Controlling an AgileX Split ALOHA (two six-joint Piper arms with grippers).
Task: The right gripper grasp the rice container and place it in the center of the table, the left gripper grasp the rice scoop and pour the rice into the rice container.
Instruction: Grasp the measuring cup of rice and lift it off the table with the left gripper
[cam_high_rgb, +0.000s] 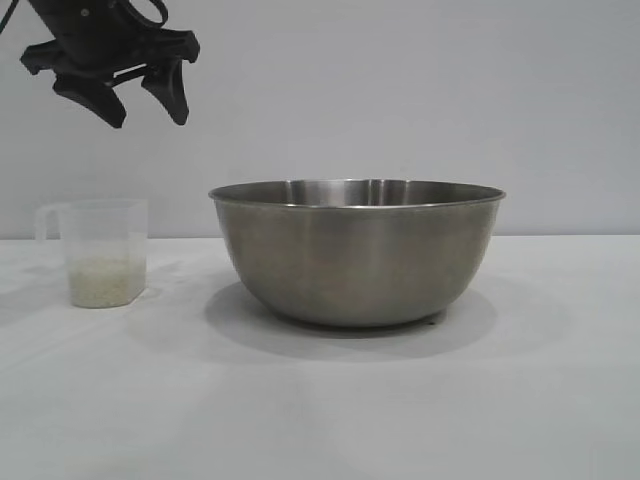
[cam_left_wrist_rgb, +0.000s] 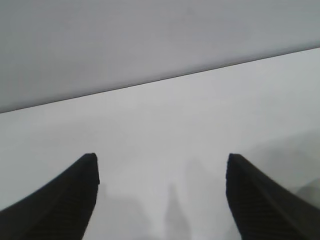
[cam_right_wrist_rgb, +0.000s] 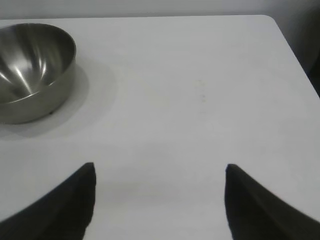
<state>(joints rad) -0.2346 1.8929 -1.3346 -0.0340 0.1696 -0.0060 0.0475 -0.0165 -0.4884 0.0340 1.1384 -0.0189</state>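
Observation:
The rice container (cam_high_rgb: 357, 250), a wide steel bowl, stands on the white table (cam_high_rgb: 320, 410) near the middle; the right wrist view shows the rice container (cam_right_wrist_rgb: 31, 70) off to one side, empty. The rice scoop (cam_high_rgb: 100, 252), a small clear cup, stands at the left with rice (cam_high_rgb: 103, 281) in its bottom. High above the scoop hangs my left gripper (cam_high_rgb: 150, 110), open and empty; the left gripper (cam_left_wrist_rgb: 160, 160) looks down on bare table only. My right gripper (cam_right_wrist_rgb: 159, 167) is open over bare table, apart from the bowl, and is out of the exterior view.
A plain grey wall (cam_high_rgb: 400, 90) runs behind the table. The table's far edge and rounded corner (cam_right_wrist_rgb: 272, 20) show in the right wrist view.

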